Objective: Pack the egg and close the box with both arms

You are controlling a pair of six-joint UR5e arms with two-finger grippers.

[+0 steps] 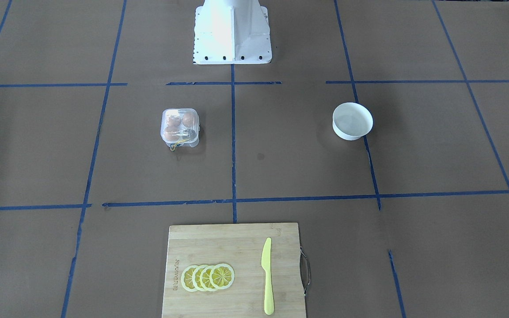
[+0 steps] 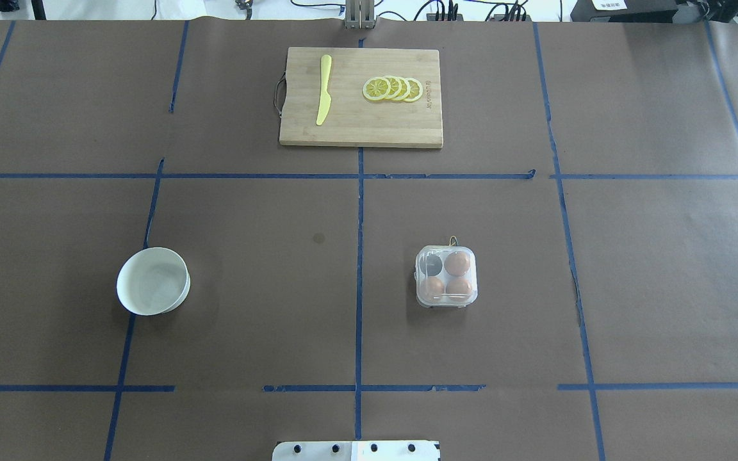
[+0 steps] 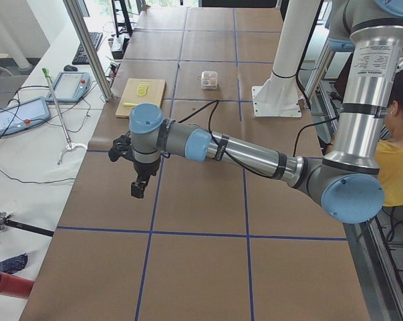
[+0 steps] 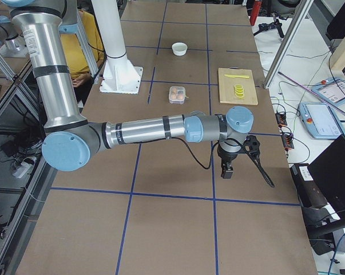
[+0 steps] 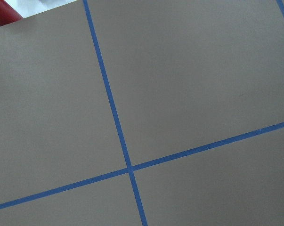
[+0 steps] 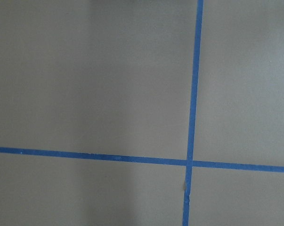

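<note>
The clear box (image 2: 446, 276) stands right of the table's middle line with its lid down; it also shows in the front view (image 1: 180, 127). Three tan-brown eggs sit in its cups, one of them at the far right (image 2: 457, 262); the far left cup looks dark and empty. A yellow string (image 1: 176, 145) hangs at its far edge. Both arms are out of the overhead and front views. The left gripper (image 3: 140, 189) hangs over the table's left end, the right gripper (image 4: 226, 170) over its right end, both far from the box. I cannot tell whether they are open or shut.
A white bowl (image 2: 153, 281) stands left of the middle line. A wooden cutting board (image 2: 361, 128) at the far edge holds a yellow knife (image 2: 323, 89) and lemon slices (image 2: 393, 89). The white pedestal base (image 1: 232, 33) is at the near edge. Wrist views show brown paper with blue tape, and the left one also a red object in a corner.
</note>
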